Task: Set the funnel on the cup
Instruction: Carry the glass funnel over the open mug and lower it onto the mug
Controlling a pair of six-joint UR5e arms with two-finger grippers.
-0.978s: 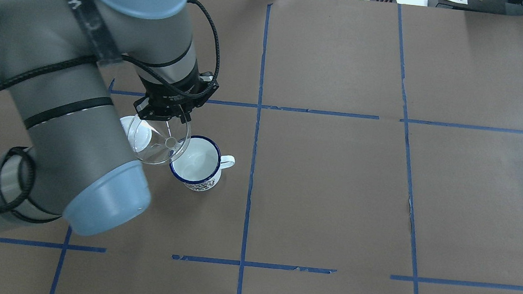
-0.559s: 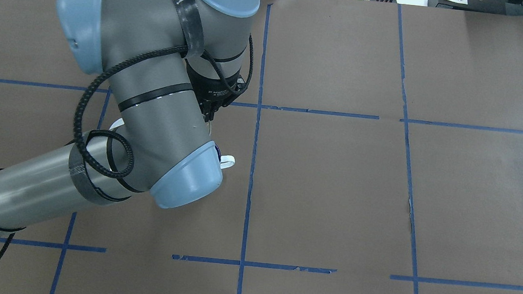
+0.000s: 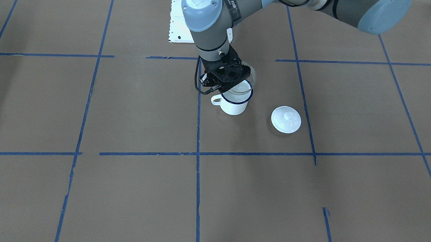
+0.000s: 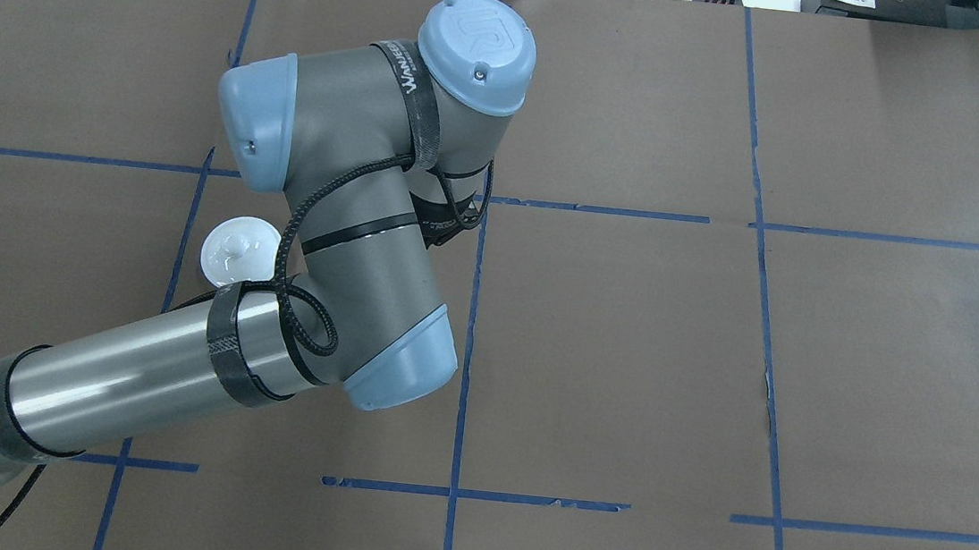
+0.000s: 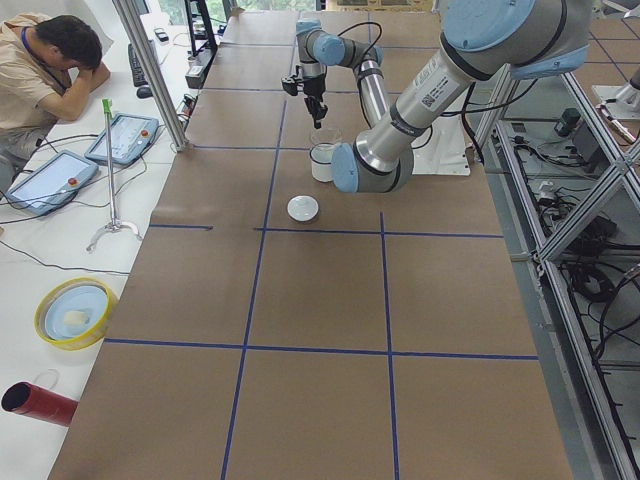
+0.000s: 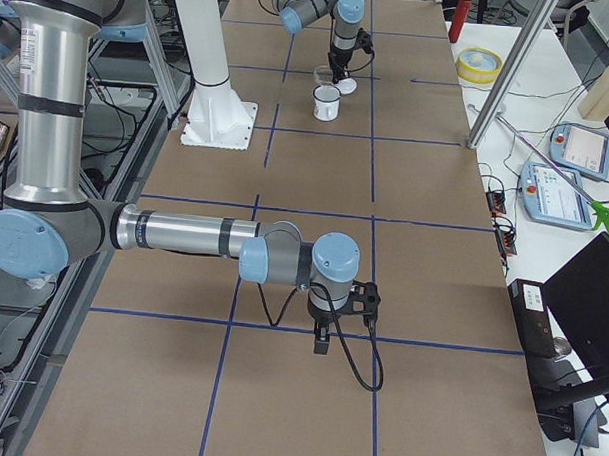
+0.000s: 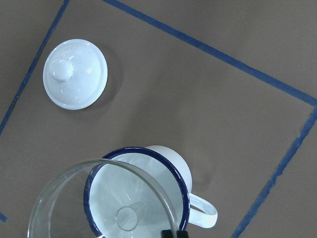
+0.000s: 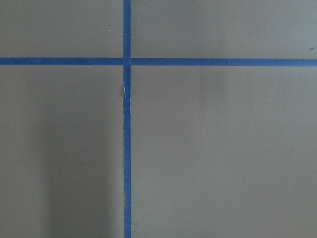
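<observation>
The white enamel cup (image 3: 233,106) with a dark blue rim stands upright on the brown table, its handle toward the front-facing view's left. My left gripper (image 3: 232,85) is shut on the rim of the clear funnel (image 3: 252,75) and holds it just over the cup. In the left wrist view the funnel (image 7: 64,198) has its spout above the inside of the cup (image 7: 171,163), and its wide rim is offset to the left. In the overhead view my arm hides cup and funnel. My right gripper (image 6: 321,339) hangs over bare table far away; it is open.
A flat white lid (image 3: 286,119) with a knob lies on the table beside the cup, also in the left wrist view (image 7: 75,74) and the overhead view (image 4: 239,248). A white mounting plate (image 3: 176,23) sits at the robot's base. Blue tape lines cross the brown table.
My left arm has swung to the right, carrying the funnel from the cup's left edge to over its opening. The arm now covers the cup in the overhead view and uncovers the lid.
</observation>
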